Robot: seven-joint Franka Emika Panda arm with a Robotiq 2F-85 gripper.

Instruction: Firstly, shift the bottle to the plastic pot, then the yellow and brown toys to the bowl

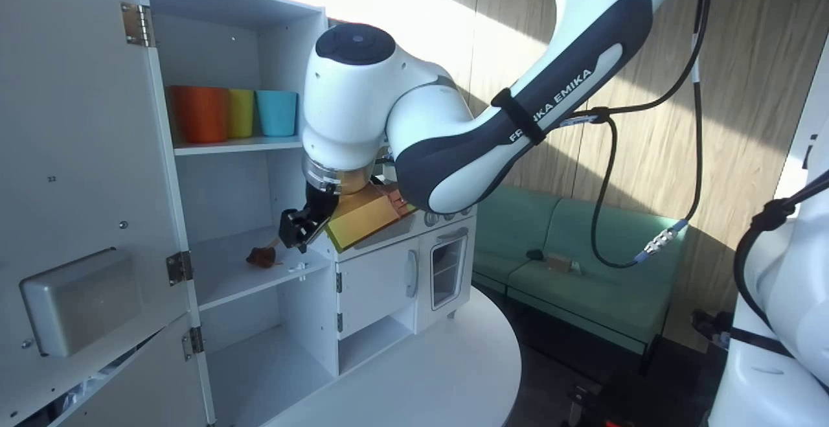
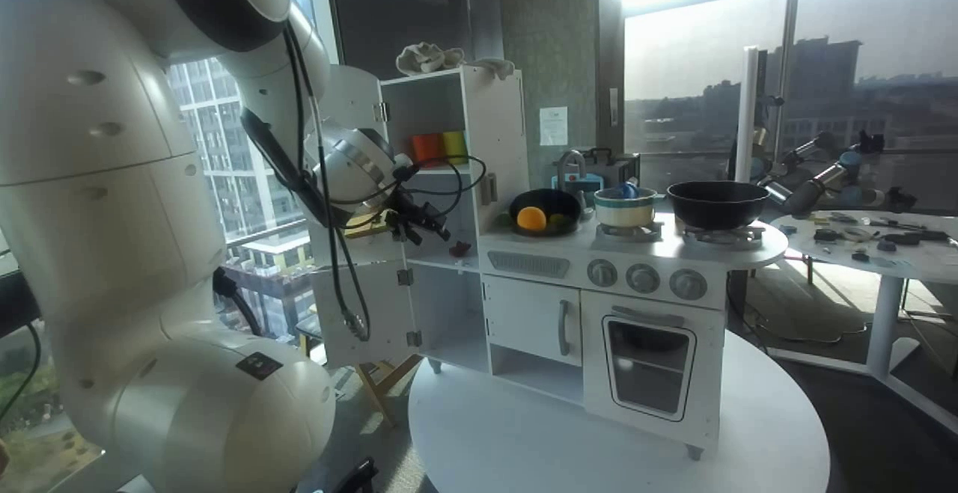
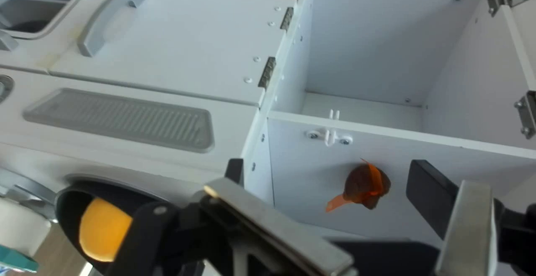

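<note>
Black two-finger gripper (image 3: 328, 177): jaws wide apart, nothing held.
Small dark-brown lumpy toy (image 3: 356, 184): on white cabinet shelf (image 3: 297, 163).
Round yellow toy (image 2: 532, 219): in round black bowl (image 2: 554, 200).
Blue plastic bottle (image 2: 629, 189): apparently in pale, teal-rimmed pot (image 2: 625, 215).
Risk: off-centre approach could shove the lumpy toy deeper.

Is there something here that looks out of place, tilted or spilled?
Perhaps: in an exterior view the bowl seems tipped forward, as the yellow toy inside shows nearly whole. The brown toy lies alone on the cupboard shelf, outside the bowl. I see no spill.
</note>
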